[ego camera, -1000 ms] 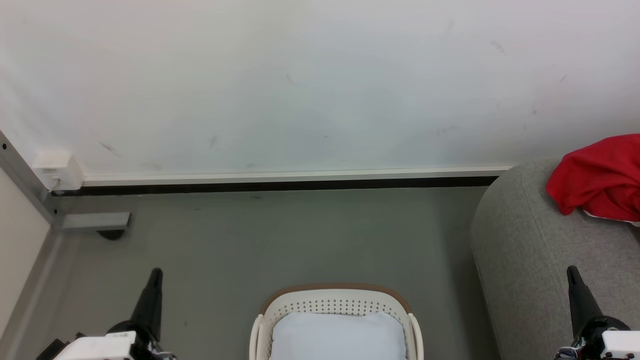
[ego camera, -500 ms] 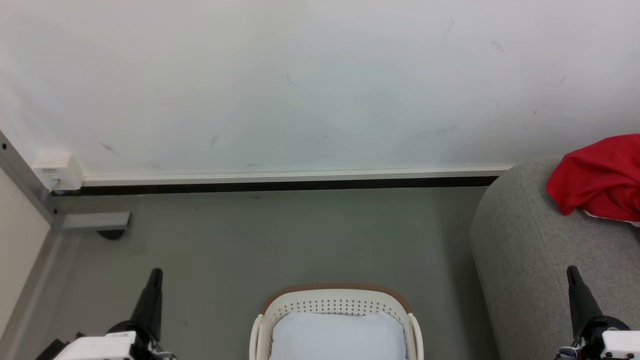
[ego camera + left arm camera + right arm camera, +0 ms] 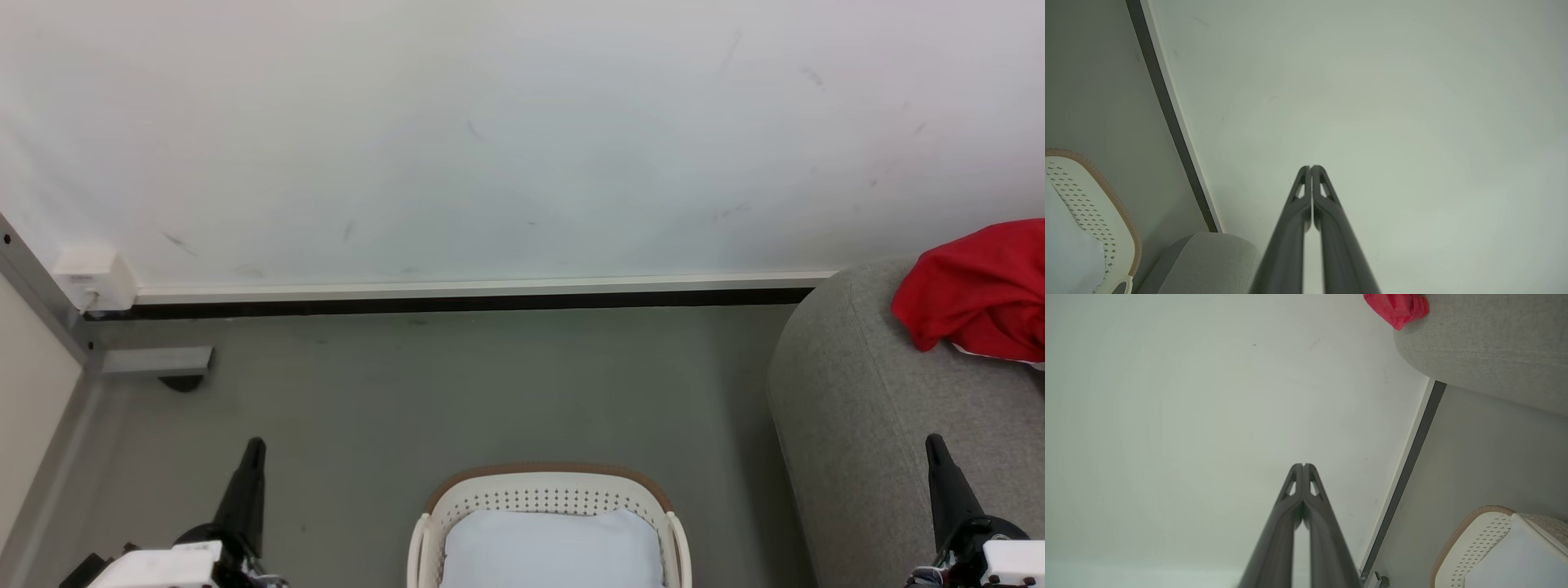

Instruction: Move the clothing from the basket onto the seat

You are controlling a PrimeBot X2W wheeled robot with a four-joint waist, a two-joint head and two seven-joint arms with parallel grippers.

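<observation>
Both arms sit low at the sides. The left end effector (image 3: pixel 254 454) and the right end effector (image 3: pixel 936 449) point towards the white wall (image 3: pixel 490 122), each with its fingers pressed together and holding nothing. The clothing (image 3: pixel 976 286) lies bunched on the seat (image 3: pixel 857 408) at the right. The basket (image 3: pixel 547 476) stands on the grey floor (image 3: pixel 490 392) between the arms, holding a pale pad (image 3: pixel 551 547). Nothing has shifted since the earlier frames.

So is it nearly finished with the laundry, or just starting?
It looks done: the red clothing lies on the grey seat, and the part of the basket in view holds a pale pad, no red. Nothing is in hand: the left tool and right tool are both shut and empty. Nothing seems left.
</observation>
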